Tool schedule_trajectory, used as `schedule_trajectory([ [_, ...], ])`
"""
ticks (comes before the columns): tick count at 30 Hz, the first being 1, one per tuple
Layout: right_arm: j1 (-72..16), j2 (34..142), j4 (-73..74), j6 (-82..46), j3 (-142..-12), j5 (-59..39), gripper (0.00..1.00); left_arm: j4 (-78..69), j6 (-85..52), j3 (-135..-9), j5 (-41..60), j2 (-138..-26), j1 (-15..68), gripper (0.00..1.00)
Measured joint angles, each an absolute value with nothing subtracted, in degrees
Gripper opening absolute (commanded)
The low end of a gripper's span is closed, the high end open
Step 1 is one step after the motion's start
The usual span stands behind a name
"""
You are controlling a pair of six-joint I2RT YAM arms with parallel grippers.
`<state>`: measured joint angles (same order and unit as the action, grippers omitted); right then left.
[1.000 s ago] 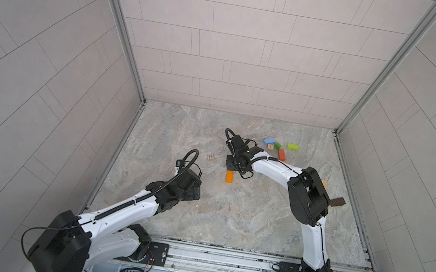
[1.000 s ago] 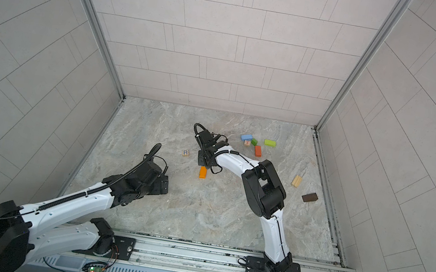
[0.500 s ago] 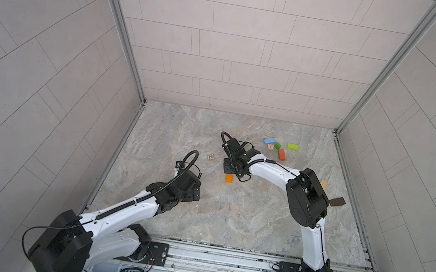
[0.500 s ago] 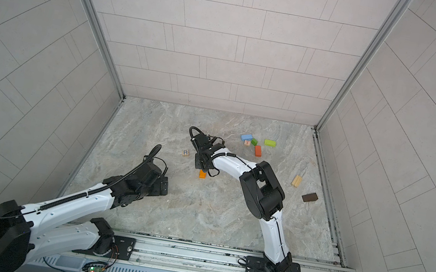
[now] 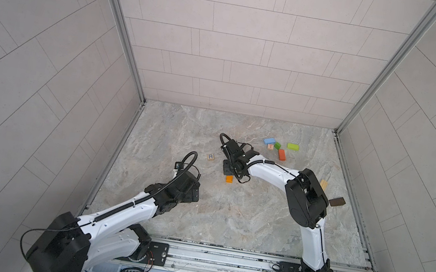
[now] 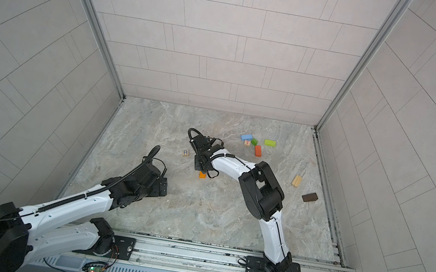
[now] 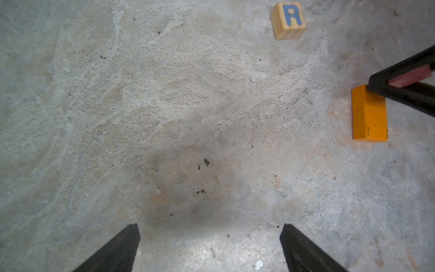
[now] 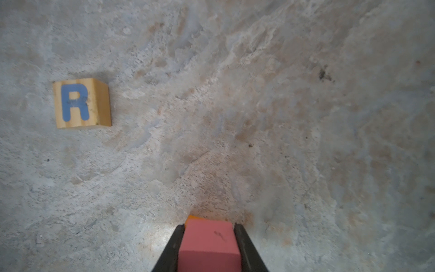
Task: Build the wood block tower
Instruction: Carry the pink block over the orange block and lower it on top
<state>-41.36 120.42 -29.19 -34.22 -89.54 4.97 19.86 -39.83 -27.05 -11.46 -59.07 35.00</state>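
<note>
Your right gripper (image 8: 209, 225) is clamped on the pink block (image 8: 208, 245), positioned over one end of the orange block (image 7: 369, 117), which lies flat near the middle of the counter (image 7: 188, 94); you cannot confirm contact between the two blocks. Your left gripper (image 7: 209, 225) hangs over the counter with jaws wide apart, well clear of the orange block.

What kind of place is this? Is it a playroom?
Probably a robot test booth, not a playroom: two robot arms bolted to a metal rail, plain tiled walls boxing in the floor, and wood blocks scattered.
</note>
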Motion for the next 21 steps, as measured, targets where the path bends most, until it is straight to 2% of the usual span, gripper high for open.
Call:
schedule_trajectory([
  [12, -42.15, 120.42, -29.80, -34.22, -89.54, 5.30, 0.33, 19.90, -39.81, -27.03, -11.66, -58.43, 34.83, 1.00],
  [21, -42.33, 120.42, -29.82, -34.39, -89.54, 5.34, 0.39, 19.94, -39.83, -26.65, -11.70, -57.84, 34.83, 1.00],
])
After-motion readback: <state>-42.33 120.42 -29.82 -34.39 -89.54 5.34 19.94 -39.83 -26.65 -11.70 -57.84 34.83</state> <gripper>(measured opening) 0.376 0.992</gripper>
